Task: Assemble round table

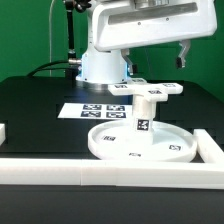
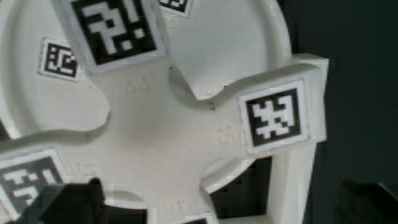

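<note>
The round disc (image 1: pixel 140 143) lies flat near the front of the table. The short thick cylinder (image 1: pixel 143 118) stands upright on its middle. The cross-shaped piece (image 1: pixel 150 90) sits on top of the cylinder. My gripper (image 1: pixel 152 55) hangs above the cross-shaped piece, apart from it, open and empty. In the wrist view the cross-shaped piece (image 2: pixel 169 110) fills the frame with its tags, the disc (image 2: pixel 54 30) lies behind it, and the gripper (image 2: pixel 222 212) shows only as dark fingertips (image 2: pixel 68 203) at the frame's two corners. The cylinder is hidden there.
The marker board (image 1: pixel 100 110) lies behind the disc toward the exterior view's left. Long white border rails run along the front (image 1: pixel 100 170), the left edge (image 1: pixel 3 131) and the right (image 1: pixel 211 148). The arm's base (image 1: pixel 100 65) stands at the back.
</note>
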Robot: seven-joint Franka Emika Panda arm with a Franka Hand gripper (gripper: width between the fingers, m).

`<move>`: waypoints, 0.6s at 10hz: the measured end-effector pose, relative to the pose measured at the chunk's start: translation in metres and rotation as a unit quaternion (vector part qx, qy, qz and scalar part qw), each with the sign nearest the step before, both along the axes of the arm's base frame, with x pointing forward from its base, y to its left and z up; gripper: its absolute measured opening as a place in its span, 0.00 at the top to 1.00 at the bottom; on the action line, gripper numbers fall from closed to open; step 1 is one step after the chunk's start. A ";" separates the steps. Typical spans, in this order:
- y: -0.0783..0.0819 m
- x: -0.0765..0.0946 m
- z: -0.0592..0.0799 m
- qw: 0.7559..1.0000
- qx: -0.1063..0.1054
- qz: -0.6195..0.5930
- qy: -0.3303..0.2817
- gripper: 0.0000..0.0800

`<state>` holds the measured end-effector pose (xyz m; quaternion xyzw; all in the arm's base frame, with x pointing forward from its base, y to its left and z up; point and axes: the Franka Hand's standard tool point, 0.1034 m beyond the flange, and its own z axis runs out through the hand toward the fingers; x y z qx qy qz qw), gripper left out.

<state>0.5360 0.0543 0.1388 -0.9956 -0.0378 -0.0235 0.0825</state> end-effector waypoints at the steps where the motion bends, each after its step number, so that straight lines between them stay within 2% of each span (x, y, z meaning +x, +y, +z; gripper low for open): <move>1: -0.002 0.000 0.000 0.997 -0.007 0.072 -0.011 0.19; 4: -0.007 0.010 -0.004 0.962 -0.025 0.272 -0.033 0.19; 6: -0.009 0.011 -0.006 0.938 -0.031 0.343 -0.041 0.19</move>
